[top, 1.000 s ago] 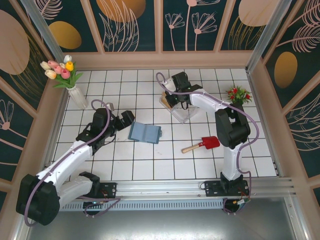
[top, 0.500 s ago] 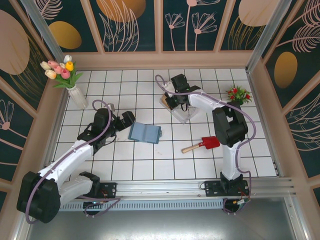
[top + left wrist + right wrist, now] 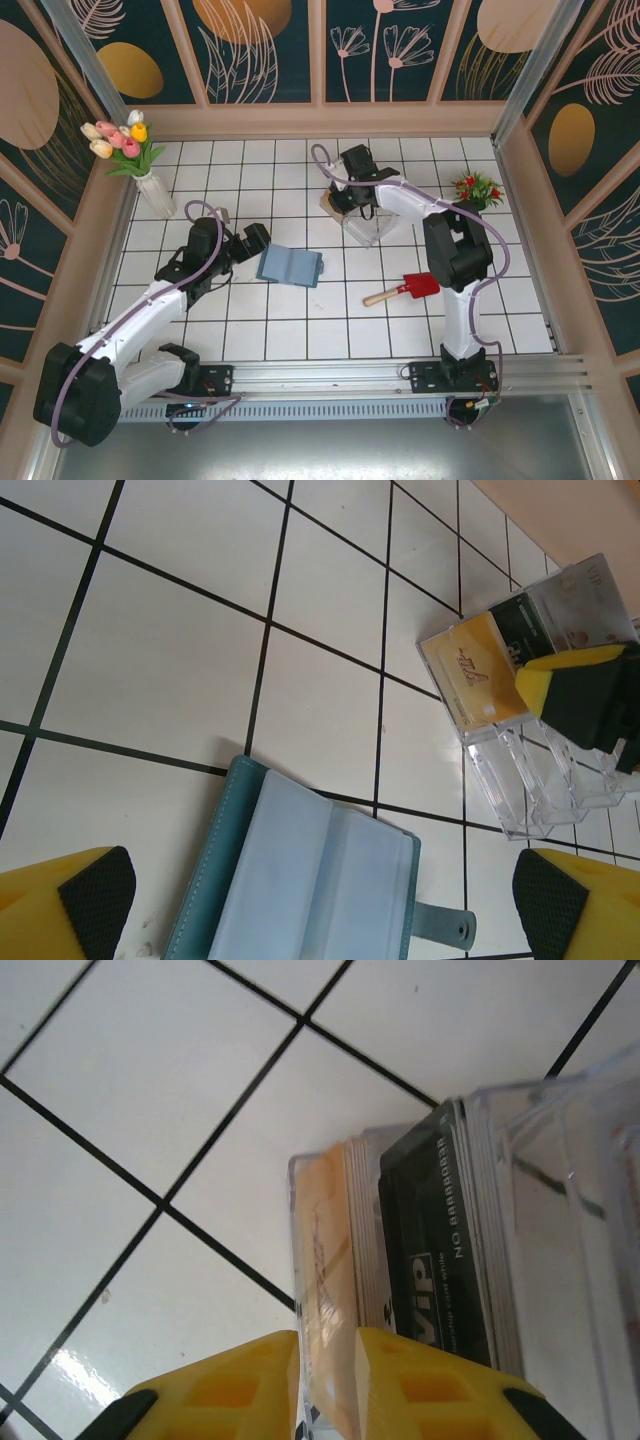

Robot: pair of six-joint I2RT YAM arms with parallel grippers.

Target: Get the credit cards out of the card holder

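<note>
Credit card (image 3: 325, 1260), tan, stands between right tool's (image 3: 327, 1365) narrowly parted fingers; card holder (image 3: 300, 870) lies before wide-open left tool (image 3: 335, 895).

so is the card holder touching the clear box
Apart. The left wrist view shows bare white tile between the card holder and the clear box; the top external view shows the same gap.

The top camera looks steeply down from above and behind the arm bases over the whole tiled table (image 3: 250, 330), the left wrist camera looks closely across the card holder (image 3: 300, 880) toward the clear box (image 3: 530, 780), and the right wrist camera sits right against that box.
</note>
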